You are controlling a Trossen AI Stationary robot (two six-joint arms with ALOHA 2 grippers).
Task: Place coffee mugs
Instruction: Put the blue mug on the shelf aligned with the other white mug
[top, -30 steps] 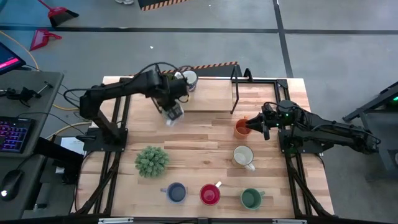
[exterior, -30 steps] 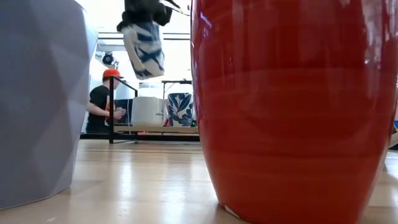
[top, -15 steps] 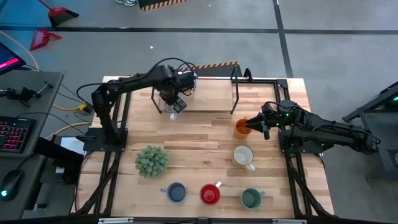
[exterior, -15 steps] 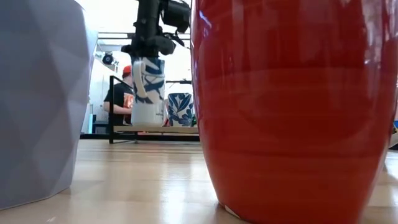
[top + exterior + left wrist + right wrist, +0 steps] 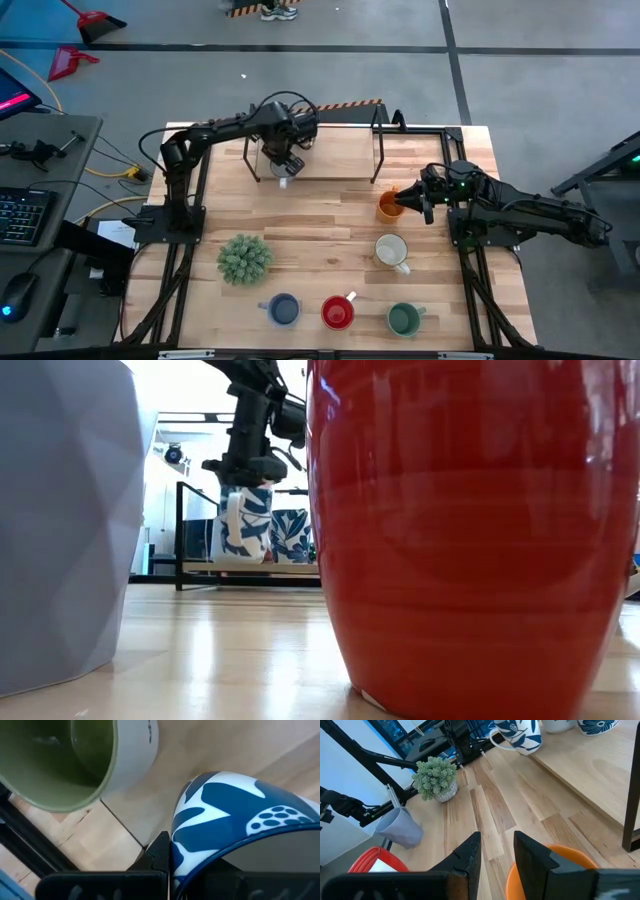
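Note:
My left gripper hangs over the raised wooden shelf at the table's far side, shut on a white coffee mug with blue leaves. The mug's base is level with the shelf top; whether it rests there I cannot tell. A cream mug with an olive inside and another blue-patterned mug stand on the shelf beside it. At the right, my right gripper is part open above the orange mug, which stands on the table. My left gripper holds the leaf mug by its rim from above, fingers pointing down. One finger lies on the wall's outside; the other is hidden in the mug's mouth. The mug hangs upright below the gripper. My right gripper holds nothing; its parted fingers hover above the orange mug. It comes almost level from the table's right. The mug stands upright on the table.
A white mug stands right of centre. Blue, red and green mugs line the near edge, the blue and red ones filling the low view's foreground. A bushy plant sits at the near left. Black posts frame the shelf.
My left gripper has carried the leaf mug toward the table's far edge and down, from high above the table to the shelf top. The mug, tilted a second ago, now hangs upright. My right gripper has kept still.

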